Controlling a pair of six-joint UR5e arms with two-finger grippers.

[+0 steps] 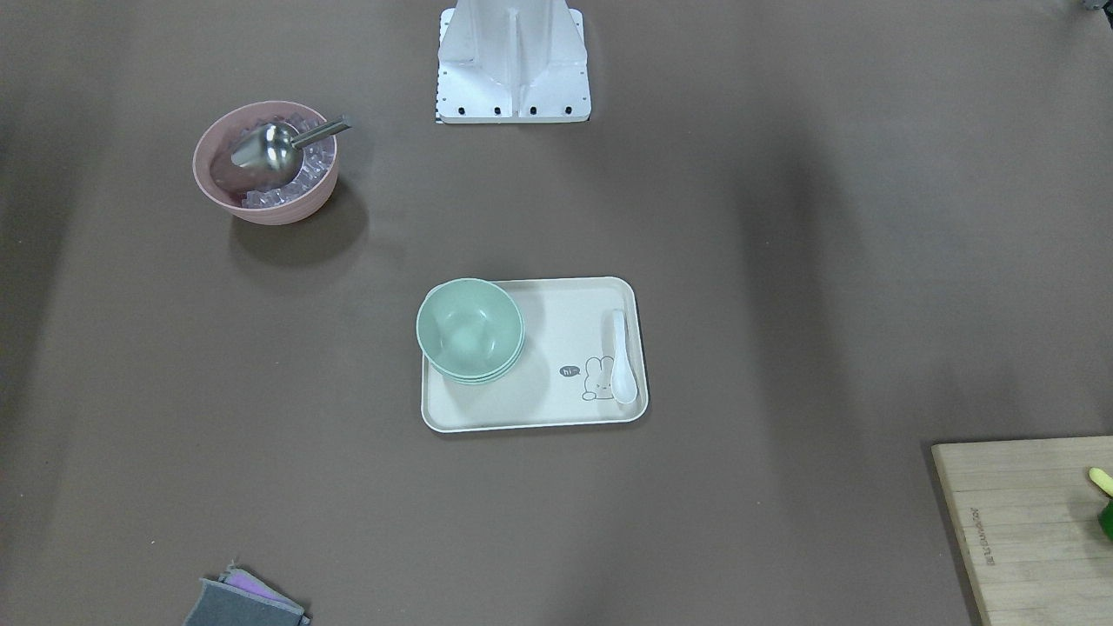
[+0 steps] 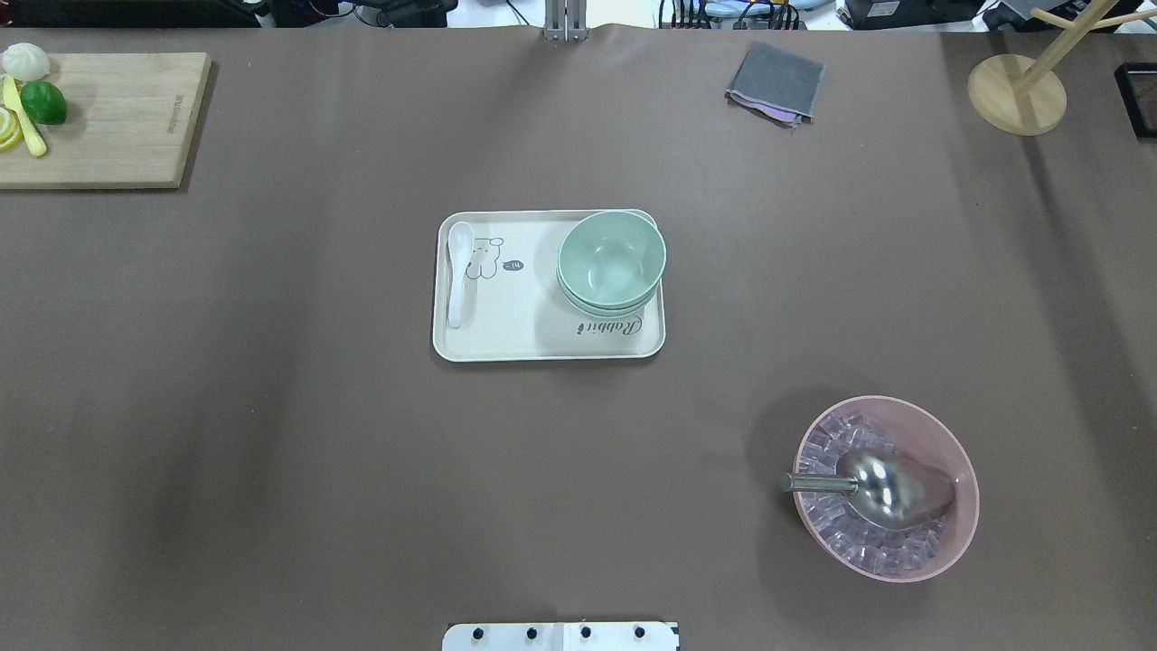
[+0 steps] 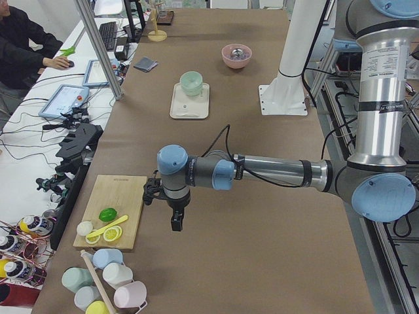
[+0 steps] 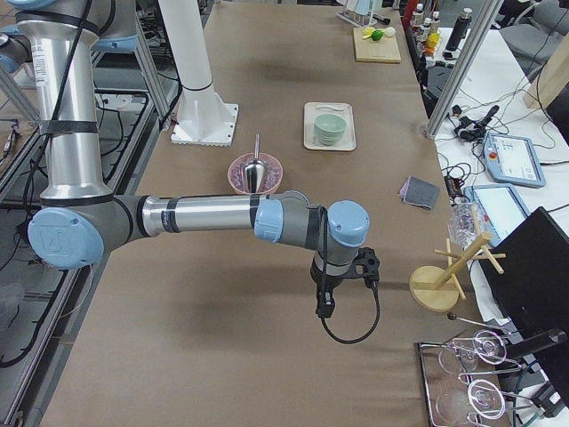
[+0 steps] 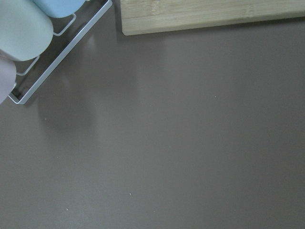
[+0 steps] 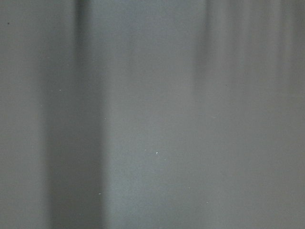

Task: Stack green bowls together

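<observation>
Already the green bowls (image 2: 611, 262) are sitting nested one inside another, mouths up, three rims showing. The stack is resting on the cream tray (image 2: 506, 334), at the end toward the robot's right and in the corner farther from its base. The lower rims are peeking out a little on the side facing the robot, so the nesting is looking slightly off-centre but settled. A white spoon (image 2: 458, 271) is lying at the tray's opposite end, well apart from the stack.

Neither arm is showing in the overhead or front views. The left hand (image 3: 177, 221) is hanging just beside the wooden cutting board (image 3: 114, 209) at the counter's left end, and the right hand (image 4: 325, 304) is hanging near the wooden stand (image 4: 437, 289) at the right end — both well apart from the tray. Only the side views are showing them, so I cannot tell whether either hand is spread or pressed together; the wrist views are showing no fingers and nothing held.

Judging from this, the stacking is looking finished. If any touch-up were called for, the stack is lying inward along the counter from both hands, on the right arm's half of the tray. Being round, the bowls are offering no long axis to line up with — any rim point would be serving equally. The pink bowl (image 1: 291, 210) of ice is standing between the right arm's side and the tray.
</observation>
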